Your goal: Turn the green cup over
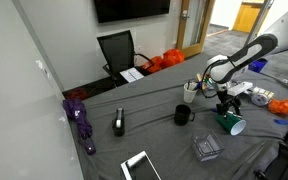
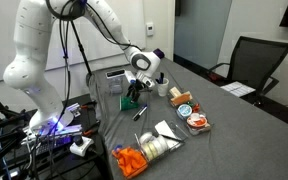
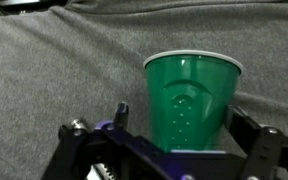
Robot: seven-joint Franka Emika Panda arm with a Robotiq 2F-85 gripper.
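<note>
On the grey table (image 1: 154, 135) in an exterior view I count one green cup (image 1: 231, 124), one black mug (image 1: 183, 115) and one white cup with pens (image 1: 191, 91), plus a single black chair (image 1: 117, 50) behind the table. One arm, one gripper (image 1: 225, 108). The green cup sits a little way from the black mug, right under the gripper. It's tipped, not upright. The pale-edged mouth faces the camera and the near table edge, so the long axis runs slanted, closer to lying than standing. Can't tell the jaws from here.

In an exterior view from another spot, the one green cup (image 2: 133, 102) is just a dark green patch under the gripper (image 2: 134, 93), on the part of the table nearest the robot's white base. It's too small to say which way it points. One chair (image 2: 249, 65) again.

Wrist view: one green cup (image 3: 189, 100) in the middle, between the two fingers (image 3: 121, 112) of the gripper (image 3: 184, 115). The wide mouth points away from the gripper and the narrow base toward it, so the long axis follows the gripper's reach. The jaws are apart, one each side. Grey cloth shows between the picture-left finger and the cup wall. On the other side I can't tell if it touches.
</note>
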